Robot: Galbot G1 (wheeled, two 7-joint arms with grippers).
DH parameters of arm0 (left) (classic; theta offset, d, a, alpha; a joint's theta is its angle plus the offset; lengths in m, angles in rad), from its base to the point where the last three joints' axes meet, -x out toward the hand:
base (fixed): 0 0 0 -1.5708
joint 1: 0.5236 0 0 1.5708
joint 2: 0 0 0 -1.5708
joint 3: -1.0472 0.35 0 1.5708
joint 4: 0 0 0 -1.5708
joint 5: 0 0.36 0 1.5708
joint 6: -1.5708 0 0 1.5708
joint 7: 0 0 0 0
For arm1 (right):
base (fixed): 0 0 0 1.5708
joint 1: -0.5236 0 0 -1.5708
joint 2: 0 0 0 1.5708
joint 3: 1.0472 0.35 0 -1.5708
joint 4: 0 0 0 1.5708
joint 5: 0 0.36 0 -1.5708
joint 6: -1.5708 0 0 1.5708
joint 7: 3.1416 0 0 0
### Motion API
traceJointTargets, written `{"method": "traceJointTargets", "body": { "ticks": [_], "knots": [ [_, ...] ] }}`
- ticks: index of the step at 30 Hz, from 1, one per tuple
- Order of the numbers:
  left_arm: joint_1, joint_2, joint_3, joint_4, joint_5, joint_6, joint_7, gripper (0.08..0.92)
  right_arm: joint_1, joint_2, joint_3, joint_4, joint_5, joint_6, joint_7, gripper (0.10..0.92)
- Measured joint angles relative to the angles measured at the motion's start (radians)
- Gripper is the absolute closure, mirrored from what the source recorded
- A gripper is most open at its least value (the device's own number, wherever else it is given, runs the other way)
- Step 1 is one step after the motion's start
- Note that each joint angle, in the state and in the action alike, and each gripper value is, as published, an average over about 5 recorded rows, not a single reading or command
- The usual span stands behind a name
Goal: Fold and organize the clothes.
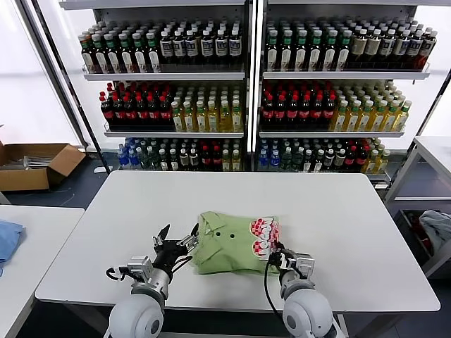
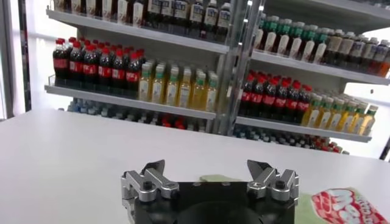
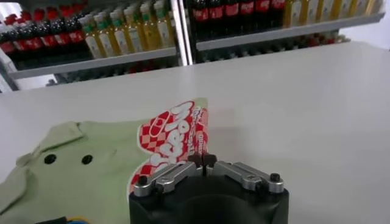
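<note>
The clothes, a light green polo shirt point(image 1: 225, 245), lie folded on the white table point(image 1: 338, 211) near its front edge, collar and buttons facing up. A red-and-white printed graphic point(image 1: 264, 236) covers the shirt's right end. My left gripper point(image 1: 178, 236) stands open just off the shirt's left edge, fingers point(image 2: 152, 172) spread wide with nothing between them. In the left wrist view a bit of the shirt point(image 2: 218, 178) peeks over that gripper point(image 2: 207, 165). My right gripper point(image 1: 276, 252) is shut at the near right corner, its tips point(image 3: 202, 159) pinched together on the edge of the shirt point(image 3: 79, 176) by the graphic.
Shelves of bottles point(image 1: 246, 91) stand behind the table. A cardboard box point(image 1: 32, 165) lies on the floor at the far left. A blue cloth point(image 1: 7, 239) rests on a side table at left. Another table point(image 1: 433, 151) and cloth point(image 1: 435, 227) are at right.
</note>
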Motion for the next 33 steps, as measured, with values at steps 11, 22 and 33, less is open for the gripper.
{"method": "traceJointTargets", "body": {
  "ticks": [11,22,33],
  "knots": [
    [0.016,-0.02,0.015,-0.008,0.008,-0.002,0.0,0.177,0.003,-0.084,0.08,-0.067,-0.099,0.002,-0.04,0.917],
    [0.042,-0.032,0.017,-0.012,0.023,-0.001,0.006,0.177,-0.042,-0.076,0.116,-0.022,-0.209,0.066,-0.067,0.673],
    [0.073,-0.046,0.019,-0.021,0.035,-0.009,0.014,0.177,-0.135,-0.03,0.073,0.088,-0.229,0.053,-0.037,0.361]
  ]
}}
